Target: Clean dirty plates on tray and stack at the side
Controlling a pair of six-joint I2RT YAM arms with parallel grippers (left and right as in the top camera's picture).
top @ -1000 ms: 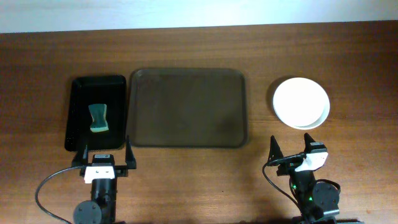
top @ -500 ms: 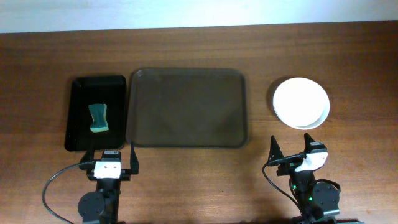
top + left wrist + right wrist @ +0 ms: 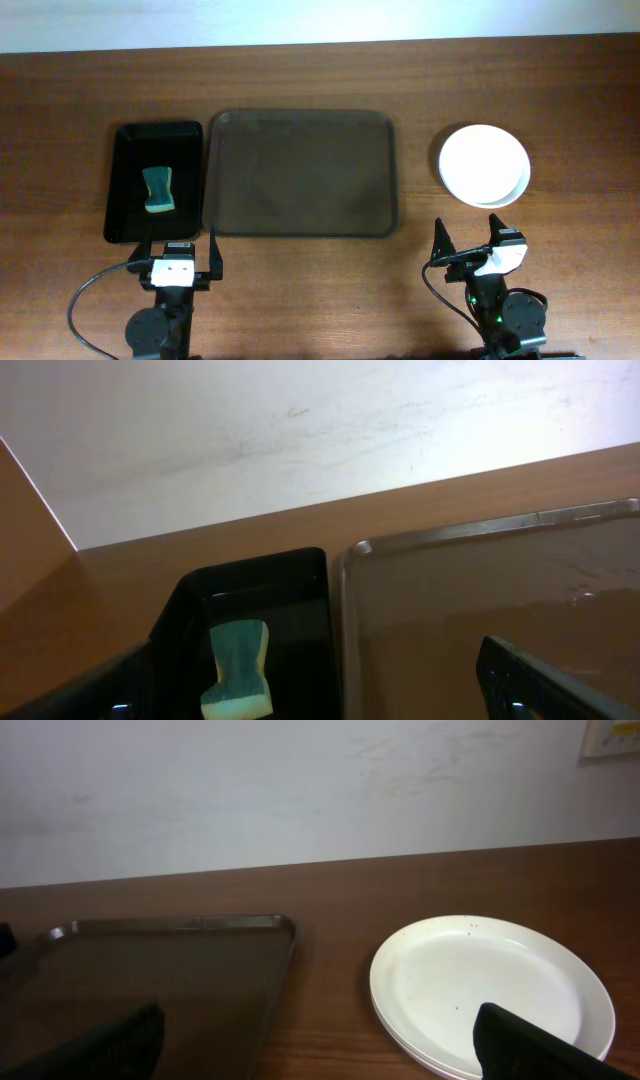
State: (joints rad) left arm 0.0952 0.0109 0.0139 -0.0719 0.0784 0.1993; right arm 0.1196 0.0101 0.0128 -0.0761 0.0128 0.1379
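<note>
Plates (image 3: 484, 166), round, shallow and white, lie stacked on the wooden worktop (image 3: 300, 70) right of the large dark brown rectangular tray (image 3: 300, 172), which carries nothing, so the job looks finished. The left pincer (image 3: 177, 250) and right pincer (image 3: 467, 238) gape wide, empty, parked at the near edge. Only the right wrist view shows layered rims and faint specks; the left frames a green sponge (image 3: 238, 665) in a small black tray (image 3: 300, 575).

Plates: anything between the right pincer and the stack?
Nothing visible. Only bare table lies between the open right pincer and the plates; the tray sits off to the side, apart from them.
</note>
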